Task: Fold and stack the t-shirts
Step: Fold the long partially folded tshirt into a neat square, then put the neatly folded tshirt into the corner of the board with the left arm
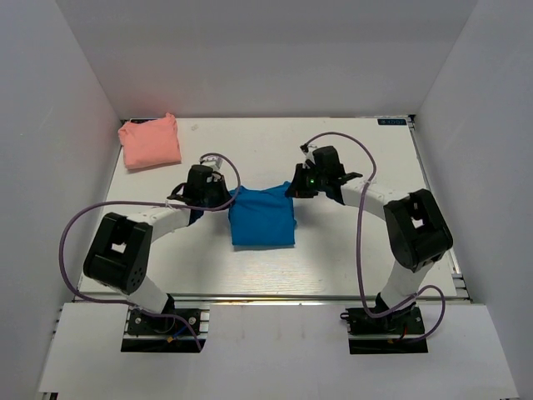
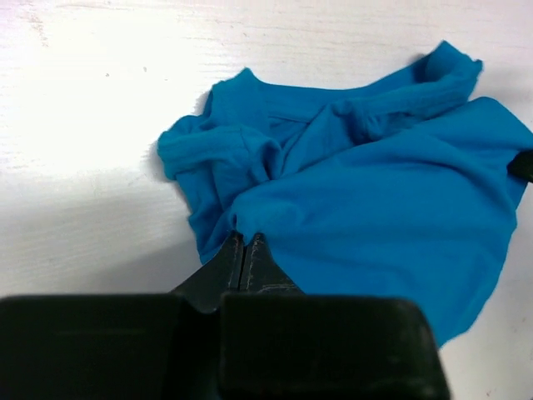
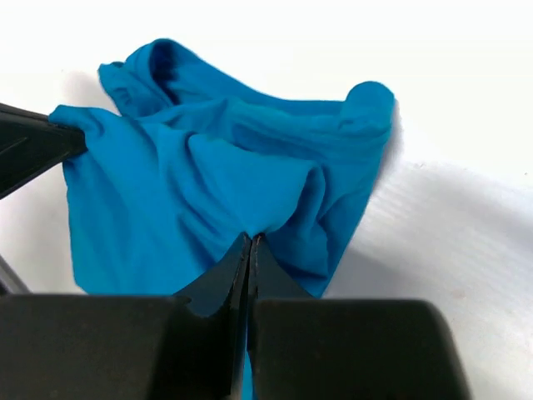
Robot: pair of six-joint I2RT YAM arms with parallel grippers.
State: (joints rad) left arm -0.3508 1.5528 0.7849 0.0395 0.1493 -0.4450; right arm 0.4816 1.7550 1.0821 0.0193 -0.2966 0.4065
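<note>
The bright blue t-shirt [image 1: 262, 217] lies bunched in the middle of the white table, stretched between both grippers. My left gripper [image 1: 223, 198] is shut on its left top corner; in the left wrist view [image 2: 245, 236] the closed tips pinch the blue t-shirt [image 2: 375, 208]. My right gripper [image 1: 296, 187] is shut on its right top corner; in the right wrist view [image 3: 251, 237] the tips pinch the blue t-shirt [image 3: 191, 192]. The salmon pink t-shirt [image 1: 150, 142] is a folded square bundle at the far left corner, apart from both grippers.
White walls enclose the table [image 1: 375, 242] on the left, back and right. Purple cables loop from both arms. The left gripper's dark finger [image 3: 29, 146] shows at the left edge of the right wrist view.
</note>
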